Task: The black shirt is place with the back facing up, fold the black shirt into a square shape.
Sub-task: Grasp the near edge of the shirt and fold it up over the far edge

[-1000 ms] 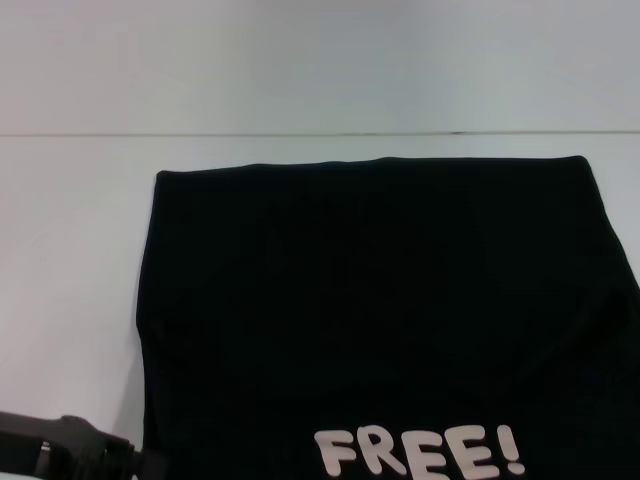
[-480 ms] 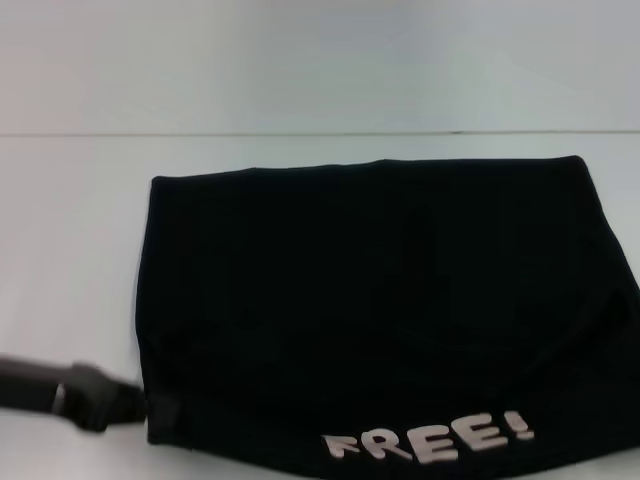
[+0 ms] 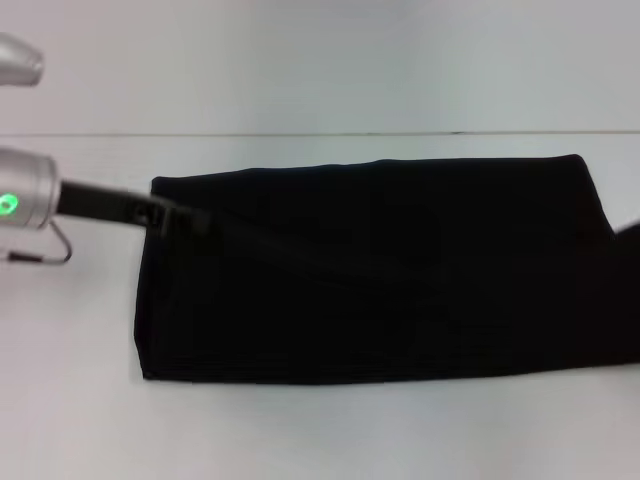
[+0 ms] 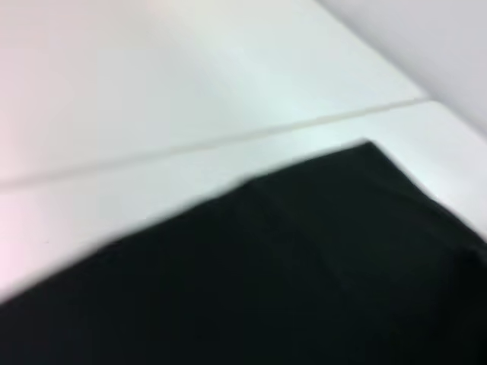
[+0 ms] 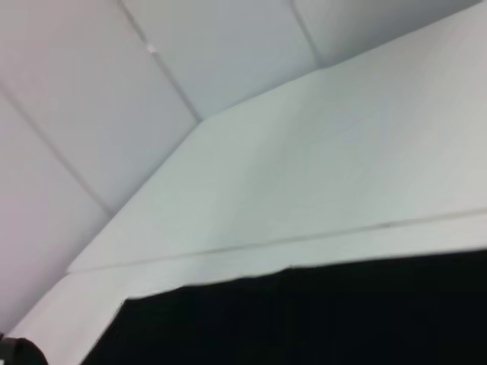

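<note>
White table [image 3: 70, 400] carries everything. At its far left, the left gripper [image 3: 165, 218] reaches the upper left corner of the black shirt [image 3: 380, 270]; it pinches the cloth. Folded in a wide band, the shirt lies across the table, past the right edge.

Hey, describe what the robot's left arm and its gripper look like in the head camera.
The left arm ends in a rounded silver-grey cylinder with a small glowing green light. A thin grey wire loop hangs beneath it. From it extends the slim black left gripper, boxy and dark against the white table.
</note>
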